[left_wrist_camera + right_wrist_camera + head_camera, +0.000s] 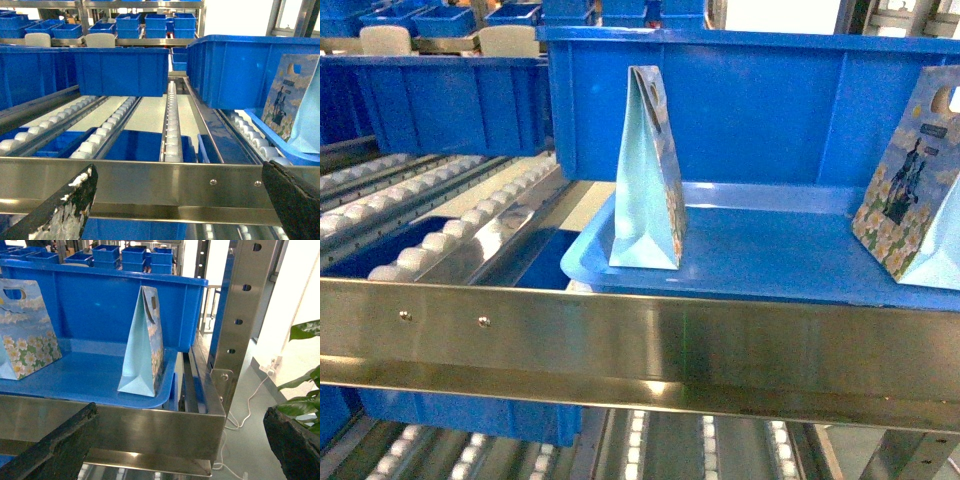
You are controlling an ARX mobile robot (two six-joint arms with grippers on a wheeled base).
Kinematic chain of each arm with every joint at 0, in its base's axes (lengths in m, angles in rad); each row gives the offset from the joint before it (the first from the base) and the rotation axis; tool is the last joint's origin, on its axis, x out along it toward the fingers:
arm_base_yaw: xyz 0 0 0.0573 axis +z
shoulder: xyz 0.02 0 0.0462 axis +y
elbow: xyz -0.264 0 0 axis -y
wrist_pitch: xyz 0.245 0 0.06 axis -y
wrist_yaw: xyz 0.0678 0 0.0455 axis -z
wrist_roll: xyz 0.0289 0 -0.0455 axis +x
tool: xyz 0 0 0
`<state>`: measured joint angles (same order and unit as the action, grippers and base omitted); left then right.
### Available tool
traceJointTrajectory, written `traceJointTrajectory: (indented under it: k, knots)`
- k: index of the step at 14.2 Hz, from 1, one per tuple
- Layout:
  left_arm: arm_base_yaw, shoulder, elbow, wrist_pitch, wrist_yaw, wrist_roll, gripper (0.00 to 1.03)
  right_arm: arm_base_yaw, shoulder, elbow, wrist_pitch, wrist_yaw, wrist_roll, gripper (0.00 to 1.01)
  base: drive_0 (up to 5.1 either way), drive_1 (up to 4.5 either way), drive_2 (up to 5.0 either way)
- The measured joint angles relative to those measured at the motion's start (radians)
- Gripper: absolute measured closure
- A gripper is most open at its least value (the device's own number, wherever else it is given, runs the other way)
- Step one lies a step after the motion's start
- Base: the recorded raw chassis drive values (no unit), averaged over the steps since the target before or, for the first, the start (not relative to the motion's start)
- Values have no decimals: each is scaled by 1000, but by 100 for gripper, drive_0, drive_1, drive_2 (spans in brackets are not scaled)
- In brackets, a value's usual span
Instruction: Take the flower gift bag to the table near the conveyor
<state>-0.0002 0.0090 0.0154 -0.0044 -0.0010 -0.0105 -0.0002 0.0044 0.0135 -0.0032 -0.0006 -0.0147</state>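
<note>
The flower gift bag (27, 335) stands on a blue tray (85, 380) at the left edge of the right wrist view. It shows sky, clouds, an oval handle hole and white-yellow flowers at the base. It is side-on in the head view. My right gripper (180, 440) is open, low in front of the conveyor's steel front rail (150, 425), below and right of the bag. My left gripper (180, 205) is open too, before the rail (165, 182) of the conveyor (170, 125), holding nothing. Neither gripper shows in the head view. The table is out of view.
Another bag shares the tray: a side-on pale-blue one (142, 347) by its right corner, with a dark-figure print. Deep blue bins (720, 100) stand behind. A steel post (245, 315) and a plant (305, 330) are on the right.
</note>
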Motion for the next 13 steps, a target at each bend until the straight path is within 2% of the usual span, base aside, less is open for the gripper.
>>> traceJointTrajectory:
  k: [6,8,9,11,13]
  knots:
    - [0,0,0,0,0,0,5,0,0,0,0,0,0,3,0,0,0]
    - [3,-5,0,-23,-8,-13,5,0,29,0,61,-4,2,3,0,0,0]
    - [14,-4,0,0,5,-16,5,-12,66,0,106,-34,0,3,0,0,0]
    - [10,103,0,179,4,-26,5,-84,184,1,232,-92,-1,3,0,0,0]
    - [-17,309,5,365,1,-39,5,-97,324,6,377,-106,-5,3,0,0,0]
